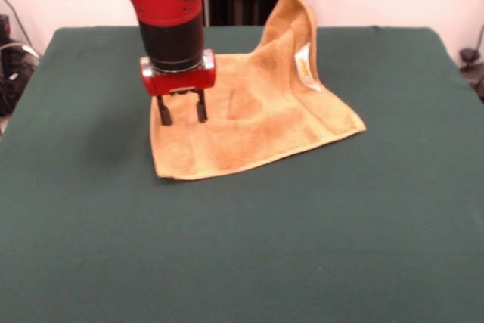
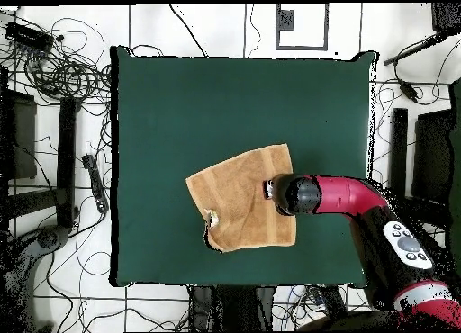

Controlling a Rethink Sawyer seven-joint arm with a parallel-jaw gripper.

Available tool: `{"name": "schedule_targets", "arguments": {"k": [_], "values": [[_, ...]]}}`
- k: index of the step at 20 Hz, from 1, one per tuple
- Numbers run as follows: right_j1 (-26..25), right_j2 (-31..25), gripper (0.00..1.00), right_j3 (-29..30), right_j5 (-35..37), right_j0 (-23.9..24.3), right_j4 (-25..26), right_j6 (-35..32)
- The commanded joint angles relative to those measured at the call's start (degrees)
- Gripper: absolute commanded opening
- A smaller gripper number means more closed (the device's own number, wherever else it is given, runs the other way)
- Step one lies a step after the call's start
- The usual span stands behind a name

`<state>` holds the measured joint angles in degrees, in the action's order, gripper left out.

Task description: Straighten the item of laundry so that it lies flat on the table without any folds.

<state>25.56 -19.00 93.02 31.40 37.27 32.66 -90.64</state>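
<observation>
Golden-orange towel (image 1: 253,122) sits mid-table (image 1: 242,247) in the front view, mostly spread, but its 1 o'clock corner stands up in a peak with the white label (image 1: 305,66) on it. Tool (image 1: 181,113) is over the towel's 9 o'clock edge, two prongs apart, nothing between them, tips at or just above the cloth; contact unclear.

Overhead: towel (image 2: 243,203) lies centre-low on the table (image 2: 180,104); the arm covers its 3 o'clock edge and hides the tool. The bunched corner shows at 7 o'clock.

Judgement: grip the raised corner low, pull outward and down, away from the flat part, then let go flat.
</observation>
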Motion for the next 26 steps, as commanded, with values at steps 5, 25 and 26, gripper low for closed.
{"name": "schedule_targets", "arguments": {"k": [5, 25, 26], "values": [[-4.9, 7.1, 1.00, -3.1, -4.3, 0.9, 6.8, -2.6], [-4.5, 7.5, 1.00, -3.8, -3.1, 1.5, 5.4, -2.3], [-4.4, 7.4, 1.00, -3.9, -2.8, 1.6, 5.3, -2.0]]}}
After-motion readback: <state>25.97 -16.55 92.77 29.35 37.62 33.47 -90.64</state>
